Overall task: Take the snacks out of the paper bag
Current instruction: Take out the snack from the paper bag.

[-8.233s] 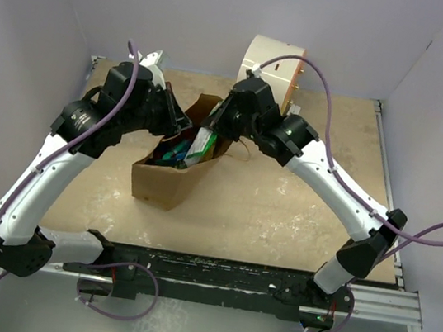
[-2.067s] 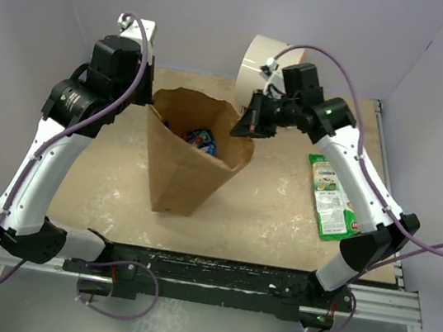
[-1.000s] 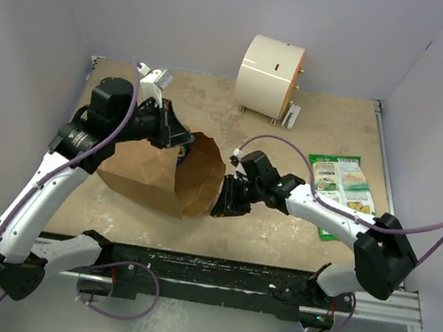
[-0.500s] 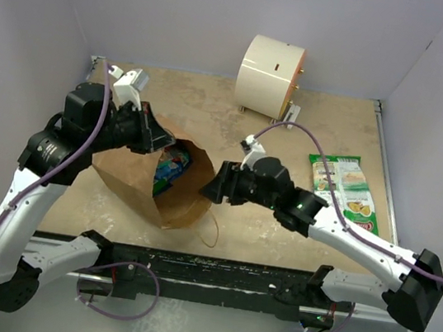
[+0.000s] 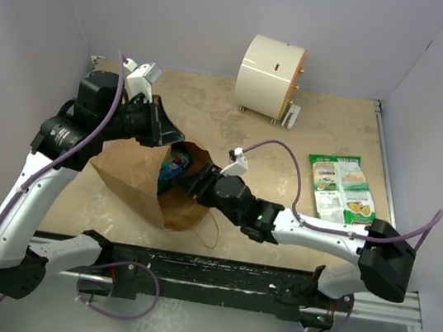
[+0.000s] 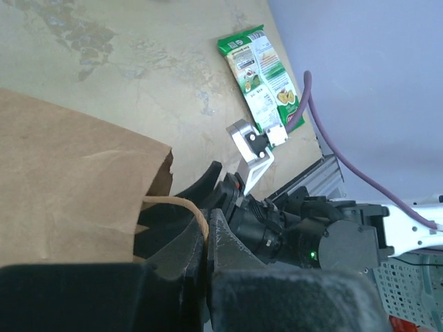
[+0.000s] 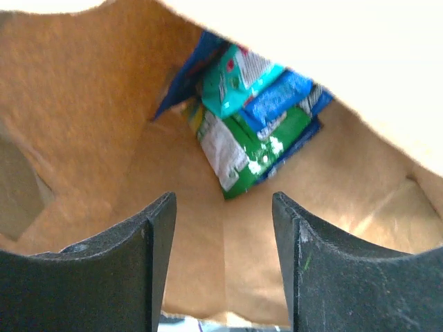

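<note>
- Overhead, at 9 o'clock on the table (image 5: 311, 125): paper bag (image 5: 128, 177) lies on its side, mouth facing 3 o'clock, snacks (image 5: 173, 165) showing inside.
- Same view: left gripper (image 5: 168, 135) is on the mouth's 12 o'clock rim and right gripper (image 5: 192, 185) is at the mouth opening. Green packet lies flat at 3 o'clock, well apart from the bag. Cream cylinder (image 5: 270, 77) stands at 12.
- Left wrist: left gripper (image 6: 208, 238) is clenched on the paper bag (image 6: 69, 173), fingers pressed together with the twisted handle (image 6: 181, 204) running in between. Green packet is out at 1 o'clock.
- Right wrist: right gripper (image 7: 221, 256) has jaws spread with nothing between, fingers (image 7: 111, 263) inside the bag mouth. Snacks (image 7: 249, 117) are stacked deep inside at 12 o'clock, with teal on top, then blue, then green-and-white.
</note>
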Controlling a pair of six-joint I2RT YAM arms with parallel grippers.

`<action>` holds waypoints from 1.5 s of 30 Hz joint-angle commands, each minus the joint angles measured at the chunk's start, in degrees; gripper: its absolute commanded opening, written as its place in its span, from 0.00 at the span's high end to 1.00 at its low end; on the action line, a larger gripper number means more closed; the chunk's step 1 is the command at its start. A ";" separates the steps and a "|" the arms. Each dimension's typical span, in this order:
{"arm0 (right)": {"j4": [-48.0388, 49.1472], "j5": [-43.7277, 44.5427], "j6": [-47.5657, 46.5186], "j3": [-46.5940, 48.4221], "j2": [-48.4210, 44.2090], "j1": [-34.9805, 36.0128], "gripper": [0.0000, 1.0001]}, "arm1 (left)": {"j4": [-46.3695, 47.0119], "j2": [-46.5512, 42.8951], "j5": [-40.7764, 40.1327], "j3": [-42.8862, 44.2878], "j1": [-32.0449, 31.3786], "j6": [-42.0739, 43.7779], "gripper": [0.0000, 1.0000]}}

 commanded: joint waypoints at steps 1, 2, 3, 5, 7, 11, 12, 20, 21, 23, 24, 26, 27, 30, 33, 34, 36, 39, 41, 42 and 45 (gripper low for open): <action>12.26 10.59 3.21 1.31 2.50 0.34 0.42 | -0.31 -0.59 2.62 4.06 0.07 0.56 1.00; 14.29 10.96 2.02 1.97 3.83 0.58 0.43 | -0.70 -0.53 2.93 4.21 0.06 0.68 1.00; 16.14 11.88 1.02 2.64 5.09 1.11 0.43 | -0.65 -0.55 3.52 4.15 0.08 0.73 1.00; 18.50 14.13 0.47 4.38 8.33 2.18 0.43 | 0.13 -0.84 4.85 3.70 0.04 0.76 1.00; 20.74 15.28 0.69 6.25 11.22 2.69 0.44 | 0.56 -0.75 5.84 3.92 0.08 0.71 1.00; 22.65 18.69 2.94 8.11 15.15 3.49 0.48 | 0.60 -0.35 6.45 4.51 0.02 0.13 1.00; 24.39 19.23 2.64 8.15 16.14 3.48 0.48 | 0.65 -0.41 6.35 4.40 0.04 -0.03 1.00; 25.35 21.37 3.97 15.26 23.90 3.34 0.46 | -1.22 -0.19 5.84 4.23 0.08 -0.07 1.00; 26.16 22.14 3.84 16.03 24.82 3.36 0.46 | -1.39 -0.10 6.04 4.17 0.06 -0.22 1.00; 26.28 23.62 3.49 17.85 26.72 3.08 0.46 | -1.59 -0.03 6.39 4.02 0.04 -0.57 1.00; 25.88 24.31 3.87 18.57 27.21 2.90 0.45 | -1.71 -0.09 6.38 4.08 0.08 -0.60 1.00; 23.86 24.65 6.08 20.31 28.38 1.87 0.43 | -2.03 0.01 6.37 4.23 0.08 -0.54 1.00; 23.08 24.09 6.76 21.18 29.06 1.27 0.42 | -2.08 0.07 6.38 4.50 0.01 -0.32 1.00; 21.38 22.42 6.91 24.50 31.46 -0.40 0.41 | -2.53 0.50 6.46 5.33 0.03 0.24 1.00; 18.43 21.18 8.87 27.62 34.00 -2.11 0.39 | -2.47 1.27 7.39 5.75 0.08 0.31 1.00; 17.94 20.71 9.89 28.31 34.79 -2.61 0.38 | -2.37 1.43 7.62 5.75 0.07 0.23 1.00; 18.25 20.15 10.97 29.37 36.04 -3.45 0.38 | -2.20 1.60 8.11 5.84 0.06 0.11 1.00; 15.60 19.16 13.37 32.02 38.18 -4.86 0.37 | -2.35 1.94 8.02 6.03 0.03 0.26 1.00; 15.06 17.77 13.21 34.12 39.92 -5.89 0.38 | -2.62 1.94 7.78 5.90 0.07 0.31 1.00; 14.62 17.06 12.69 35.27 40.90 -6.39 0.38 | -2.72 1.94 7.59 5.86 0.08 0.40 1.00; 12.74 14.75 11.39 39.76 44.01 -7.30 0.39 | -3.23 1.94 6.90 5.92 0.02 0.67 1.00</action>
